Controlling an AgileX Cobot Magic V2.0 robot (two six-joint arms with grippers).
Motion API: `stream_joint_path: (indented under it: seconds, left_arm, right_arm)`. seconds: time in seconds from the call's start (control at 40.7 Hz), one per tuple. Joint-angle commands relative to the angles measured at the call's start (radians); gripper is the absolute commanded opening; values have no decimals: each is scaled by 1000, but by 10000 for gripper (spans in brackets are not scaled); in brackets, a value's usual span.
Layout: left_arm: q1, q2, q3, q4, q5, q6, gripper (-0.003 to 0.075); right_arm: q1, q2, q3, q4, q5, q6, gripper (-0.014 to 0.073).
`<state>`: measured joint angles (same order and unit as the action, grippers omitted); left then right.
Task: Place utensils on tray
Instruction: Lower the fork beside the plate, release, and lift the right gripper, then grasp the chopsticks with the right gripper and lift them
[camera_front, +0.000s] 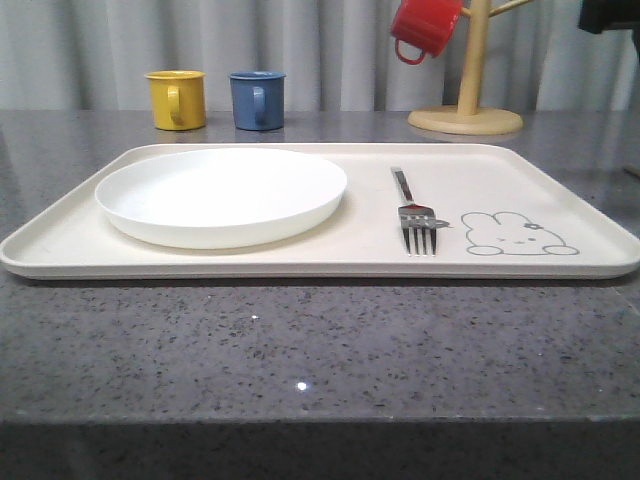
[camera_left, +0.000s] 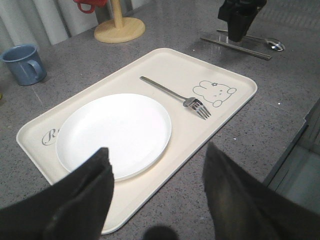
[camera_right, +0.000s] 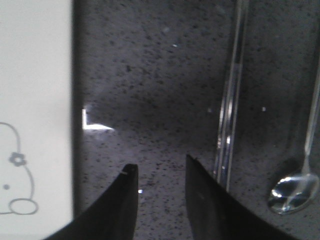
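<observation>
The cream tray lies across the grey table. A silver fork rests on it beside the rabbit drawing, tines toward the front; the left wrist view shows the same fork. Chopsticks and a spoon lie on the stone to the right of the tray. My right gripper hovers open over bare stone between the tray's edge and the chopsticks, holding nothing. It hangs above the chopsticks and spoon in the left wrist view. My left gripper is open and empty, high over the tray's near left corner.
A round white plate fills the tray's left half. Behind the tray stand a yellow mug, a blue mug and a wooden mug tree with a red mug. The table's front edge runs close below.
</observation>
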<state>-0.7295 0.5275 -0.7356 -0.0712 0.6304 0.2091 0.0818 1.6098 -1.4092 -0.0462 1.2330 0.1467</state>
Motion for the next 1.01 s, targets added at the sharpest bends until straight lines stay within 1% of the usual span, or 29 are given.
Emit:
stream_joint_path:
  seconds: [0.0, 0.147, 0.369, 0.983]
  left_arm:
    - [-7, 2, -25, -14, -77, -13, 391]
    - [-7, 2, -25, -14, -77, -13, 391]
    - [-7, 2, -25, -14, -77, -13, 391]
    - [-7, 2, -25, -14, -77, -13, 391]
  right_arm:
    - [-46, -45, -14, -13, 100, -55, 276]
    - [-97, -42, -11, -13, 75, -88, 276]
    - [-160, -6, -10, -14, 96, -118, 276]
    - [-166, 115, -11, 46, 90, -153, 276]
